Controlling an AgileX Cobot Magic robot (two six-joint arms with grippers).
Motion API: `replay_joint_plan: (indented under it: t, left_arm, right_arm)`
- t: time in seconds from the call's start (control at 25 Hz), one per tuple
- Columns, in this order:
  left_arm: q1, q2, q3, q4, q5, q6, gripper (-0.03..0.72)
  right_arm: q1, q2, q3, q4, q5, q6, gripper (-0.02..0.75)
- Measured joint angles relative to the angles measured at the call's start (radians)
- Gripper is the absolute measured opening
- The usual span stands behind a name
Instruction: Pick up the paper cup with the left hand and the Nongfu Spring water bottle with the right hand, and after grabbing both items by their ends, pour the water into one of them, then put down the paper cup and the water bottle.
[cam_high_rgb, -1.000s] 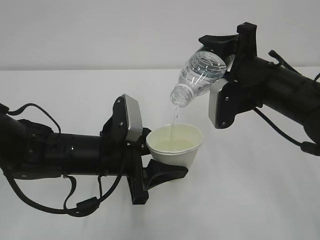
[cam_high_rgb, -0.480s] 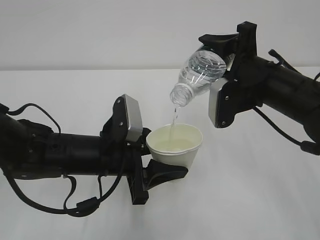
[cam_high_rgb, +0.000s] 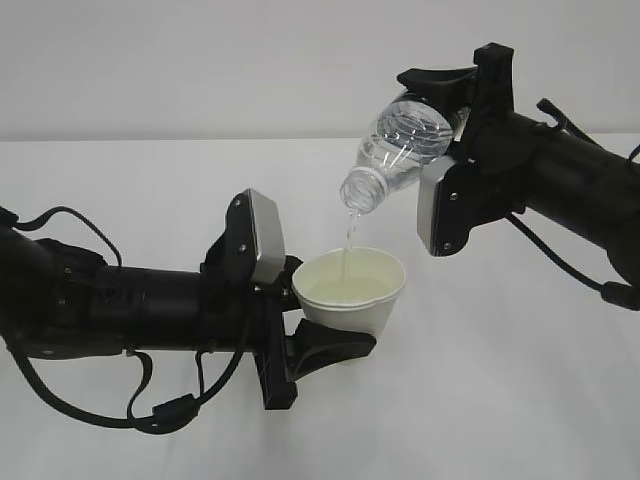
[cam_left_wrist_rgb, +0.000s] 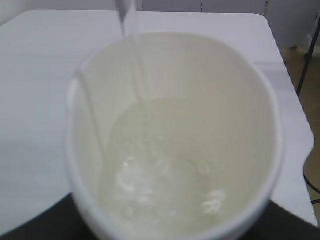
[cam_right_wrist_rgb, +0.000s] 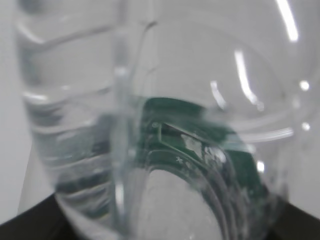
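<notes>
Right hand (cam_high_rgb: 452, 110) tilts bottle (cam_high_rgb: 400, 150) neck-down (pouring) above left hand's (cam_high_rgb: 318, 330) cup (cam_high_rgb: 352, 290).

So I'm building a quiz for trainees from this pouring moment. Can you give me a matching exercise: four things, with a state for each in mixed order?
Things:
1. paper cup
2. Nongfu Spring water bottle
3. water
4. left hand

States:
A. tilted mouth-down in the right hand
B. falling as a thin stream
C. upright, partly filled
D. gripping the cup near its base

Pairs: 1-C, 2-A, 3-B, 4-D
</notes>
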Motion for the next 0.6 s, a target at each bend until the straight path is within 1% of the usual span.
replay_joint_plan:
  t: [0.6]
  left_arm:
    - [0.0, 0.002, 0.0, 0.001, 0.008, 0.0, 0.389]
  right_arm:
    - [0.0, 0.0, 0.0, 0.0, 0.0, -0.001, 0.47]
